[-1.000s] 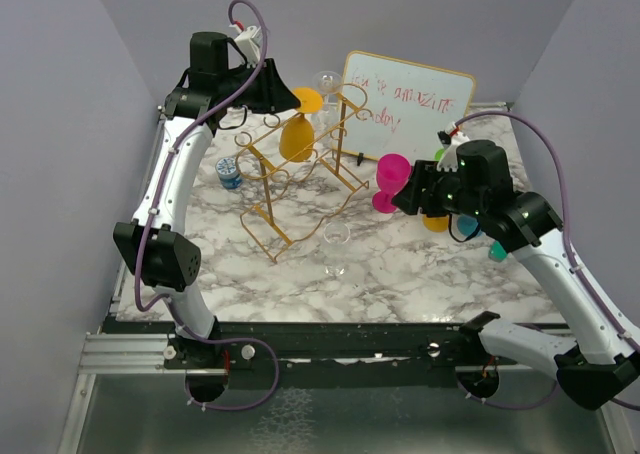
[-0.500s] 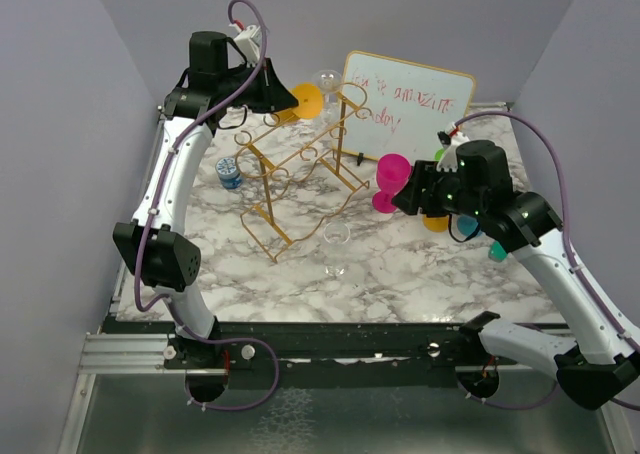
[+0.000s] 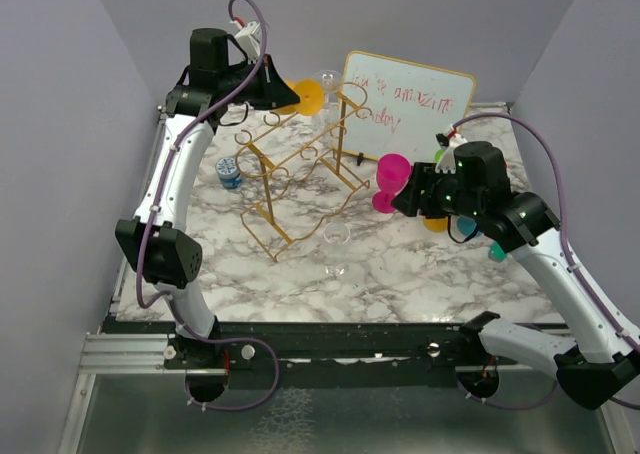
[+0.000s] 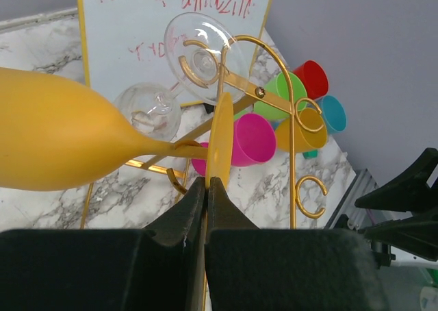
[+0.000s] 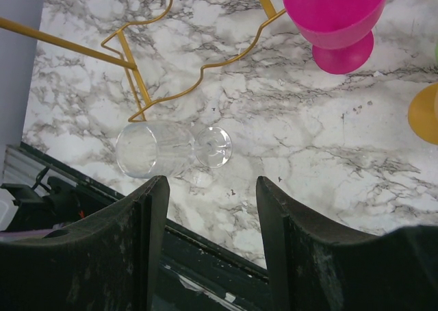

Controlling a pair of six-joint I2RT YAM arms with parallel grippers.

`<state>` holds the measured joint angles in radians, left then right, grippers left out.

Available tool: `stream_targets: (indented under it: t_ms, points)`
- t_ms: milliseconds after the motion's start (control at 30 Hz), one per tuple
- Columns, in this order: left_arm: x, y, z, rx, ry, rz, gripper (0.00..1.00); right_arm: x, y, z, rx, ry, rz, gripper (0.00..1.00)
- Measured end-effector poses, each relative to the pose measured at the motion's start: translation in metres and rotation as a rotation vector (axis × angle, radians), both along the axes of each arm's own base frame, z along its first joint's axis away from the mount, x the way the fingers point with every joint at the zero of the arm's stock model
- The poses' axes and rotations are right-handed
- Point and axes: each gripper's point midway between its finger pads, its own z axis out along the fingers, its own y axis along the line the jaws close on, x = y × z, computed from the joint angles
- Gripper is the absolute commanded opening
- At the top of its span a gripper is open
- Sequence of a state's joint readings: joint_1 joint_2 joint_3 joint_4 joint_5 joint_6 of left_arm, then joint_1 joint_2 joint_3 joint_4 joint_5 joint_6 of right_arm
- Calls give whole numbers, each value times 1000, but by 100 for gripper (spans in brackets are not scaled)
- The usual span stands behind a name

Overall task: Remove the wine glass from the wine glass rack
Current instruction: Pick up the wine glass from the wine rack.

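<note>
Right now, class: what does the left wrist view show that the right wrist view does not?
Left wrist only: the left gripper shut on the foot of the yellow wine glass, a hanging clear glass, the whiteboard. Right wrist only: a clear glass standing upright. Both: the open right gripper, the gold wine glass rack, pink goblet, marble table.

- One gold wine glass rack.
- One yellow wine glass.
- Two clear wine glasses: one far, on the rack; one near, standing on the table.
- Five coloured cups, right.
- One whiteboard, far.
</note>
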<state>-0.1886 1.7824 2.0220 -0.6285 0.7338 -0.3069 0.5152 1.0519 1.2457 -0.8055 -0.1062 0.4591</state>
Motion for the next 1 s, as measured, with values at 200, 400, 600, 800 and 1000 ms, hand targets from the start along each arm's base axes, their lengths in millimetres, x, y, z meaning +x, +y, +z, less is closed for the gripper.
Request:
stream_targets:
  t_ms: [200,400,600,800,1000]
  points:
    - [7,6,3,-20,12,16,0,0,0,0,0,0,0,60]
    - [14,20,10,-54,13,41,0,0,0,0,0,0,0,60]
    - [18,20,24,-117,-20,22,0,0,0,-1,0,2,0,60]
    - [21,19,19,-132,-10,24,0,0,0,0,0,2,0,60]
    - [10,26,21,-101,-45,58,0,1,1,0,4,-4,1,60]
